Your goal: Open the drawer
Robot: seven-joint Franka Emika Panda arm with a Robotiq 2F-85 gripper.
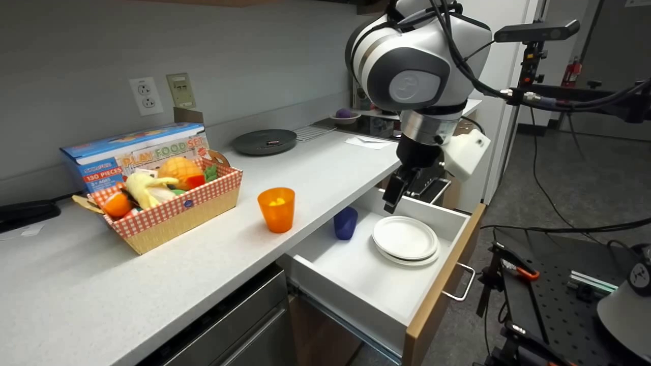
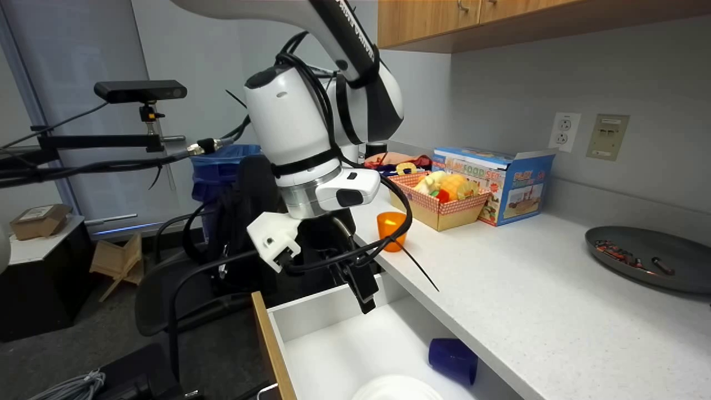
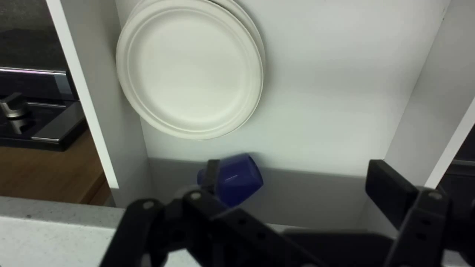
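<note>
The drawer [image 1: 442, 284] stands pulled out, with a light brown wood front, a silver bar handle [image 1: 466, 284] and a white inside. It also shows in an exterior view [image 2: 273, 350], cut off at the bottom, and in the wrist view [image 3: 334, 81]. My gripper [image 1: 390, 202] hangs above the drawer's inside, away from the handle. It also shows in an exterior view [image 2: 366, 300]. In the wrist view the two fingers of the gripper [image 3: 297, 178] are wide apart with nothing between them. The left finger covers part of a blue cup lying behind it.
White plates [image 1: 406, 238] and the blue cup [image 1: 346, 223] lie inside the drawer. An orange cup [image 1: 277, 209] stands near the edge of the white counter [image 1: 213, 284]. A basket of play food [image 1: 178, 218], a box [image 1: 137, 152] and a dark pan [image 1: 264, 142] are farther back.
</note>
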